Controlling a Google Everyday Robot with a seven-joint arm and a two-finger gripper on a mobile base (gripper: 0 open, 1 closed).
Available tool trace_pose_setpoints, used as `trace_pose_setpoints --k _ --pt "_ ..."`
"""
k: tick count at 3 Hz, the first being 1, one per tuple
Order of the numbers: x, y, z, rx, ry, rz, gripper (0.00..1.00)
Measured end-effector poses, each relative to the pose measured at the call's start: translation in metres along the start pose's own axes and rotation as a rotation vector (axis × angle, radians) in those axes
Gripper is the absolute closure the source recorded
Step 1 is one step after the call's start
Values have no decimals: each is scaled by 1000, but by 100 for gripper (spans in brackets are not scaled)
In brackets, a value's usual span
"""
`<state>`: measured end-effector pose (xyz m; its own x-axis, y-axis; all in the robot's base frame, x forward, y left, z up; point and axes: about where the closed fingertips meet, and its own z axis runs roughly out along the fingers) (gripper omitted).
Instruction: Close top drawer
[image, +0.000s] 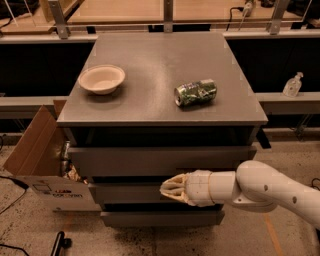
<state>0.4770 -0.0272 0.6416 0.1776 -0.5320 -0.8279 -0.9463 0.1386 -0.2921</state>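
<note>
Below grey top drawer (160, 161), seemingly ajar: pincer (169, 189).

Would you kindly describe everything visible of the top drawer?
The top drawer shows only its front: a wide, plain, matte grey panel without a handle, almost as wide as the cabinet. A dark gap separates it from the cabinet top, so it looks slightly open. Nothing visibly touches it; the end effector sits just below, before the next drawer front.

Top drawer (150, 161) matt grey, smooth; claw (168, 189) smooth cream plastic, just below its front; can (195, 93) shiny metal; box (30, 150) cardboard.
</note>
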Motion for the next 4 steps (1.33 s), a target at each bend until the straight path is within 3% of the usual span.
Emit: trace_pose_setpoints --k 1,2,4 --pt "-1 0 11 -5 37 7 100" --pt "7 -29 20 16 60 29 100" --pt "10 -61 27 52 82 40 100"
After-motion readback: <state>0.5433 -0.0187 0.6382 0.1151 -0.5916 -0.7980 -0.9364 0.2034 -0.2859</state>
